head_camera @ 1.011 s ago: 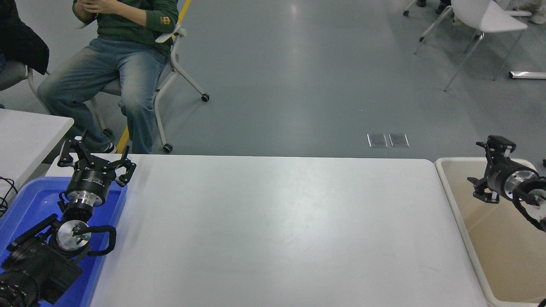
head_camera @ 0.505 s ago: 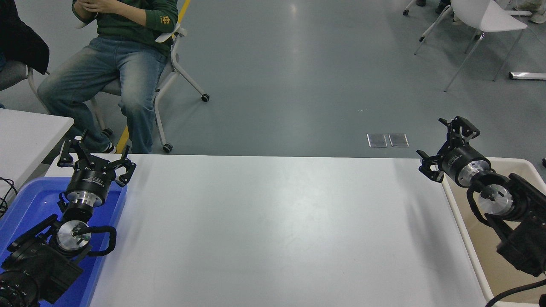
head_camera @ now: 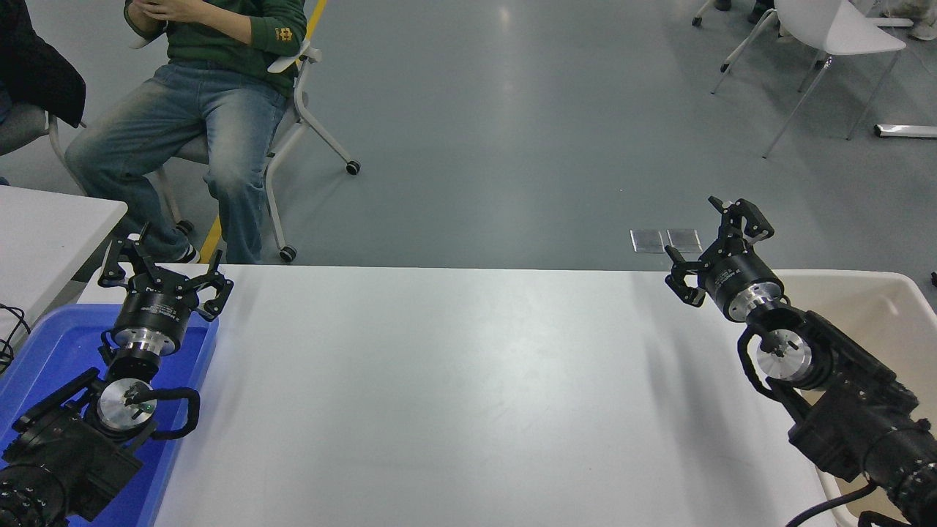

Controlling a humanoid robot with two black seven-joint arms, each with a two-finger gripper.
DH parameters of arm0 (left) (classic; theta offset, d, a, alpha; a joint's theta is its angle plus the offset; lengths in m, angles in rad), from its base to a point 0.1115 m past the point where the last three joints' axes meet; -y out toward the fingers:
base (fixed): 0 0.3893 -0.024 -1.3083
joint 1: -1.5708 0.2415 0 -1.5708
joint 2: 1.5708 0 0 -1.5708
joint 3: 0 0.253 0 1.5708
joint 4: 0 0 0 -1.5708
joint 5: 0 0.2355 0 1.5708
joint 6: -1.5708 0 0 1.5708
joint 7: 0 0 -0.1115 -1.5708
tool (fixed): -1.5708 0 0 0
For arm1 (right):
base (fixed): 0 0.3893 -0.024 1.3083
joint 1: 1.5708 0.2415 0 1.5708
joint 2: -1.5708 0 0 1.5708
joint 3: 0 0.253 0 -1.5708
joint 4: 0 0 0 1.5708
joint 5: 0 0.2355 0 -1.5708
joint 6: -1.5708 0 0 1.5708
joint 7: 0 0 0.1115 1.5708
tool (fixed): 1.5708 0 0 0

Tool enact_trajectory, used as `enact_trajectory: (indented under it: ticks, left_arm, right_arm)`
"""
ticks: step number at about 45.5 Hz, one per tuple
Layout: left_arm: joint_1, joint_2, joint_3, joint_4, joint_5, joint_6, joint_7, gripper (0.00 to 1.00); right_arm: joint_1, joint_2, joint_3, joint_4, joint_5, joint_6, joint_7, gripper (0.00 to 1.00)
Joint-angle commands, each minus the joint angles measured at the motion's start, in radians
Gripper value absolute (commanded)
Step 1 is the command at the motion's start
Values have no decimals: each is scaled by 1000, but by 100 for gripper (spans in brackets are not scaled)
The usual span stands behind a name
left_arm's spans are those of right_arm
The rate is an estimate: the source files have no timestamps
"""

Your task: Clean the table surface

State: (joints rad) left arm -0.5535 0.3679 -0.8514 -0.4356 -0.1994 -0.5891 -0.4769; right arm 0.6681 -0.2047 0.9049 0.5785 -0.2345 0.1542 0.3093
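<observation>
The table surface (head_camera: 454, 380) is a large matte white top that fills the lower middle of the head view, with nothing lying on it. My right gripper (head_camera: 706, 238) is open and empty, held above the table's far right corner. My right arm reaches in from the lower right. My left gripper (head_camera: 165, 267) is open and empty, parked at the far left over a blue tray.
A blue tray (head_camera: 44, 351) lies under the left arm. A beige tub (head_camera: 864, 300) stands off the table's right end. A smaller white tabletop (head_camera: 44, 234) is at the left. A person (head_camera: 198, 95) sits on a chair beyond the far left edge.
My right gripper has moved left and away from over the beige tub to above the table's far right corner, and more of the right arm has come into view. The left arm has not moved.
</observation>
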Motion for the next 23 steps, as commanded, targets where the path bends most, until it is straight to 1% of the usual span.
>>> enact_trajectory:
  ticks: [1,23]
  left_arm:
    - [0,0,0,0,0,0,1,100]
    - [0,0,0,0,0,0,0,100]
  right_arm:
    - [1,48,-11,-16,-8,-4,42,100]
    - [-7,25,-32,-14,-9,-4,42,100]
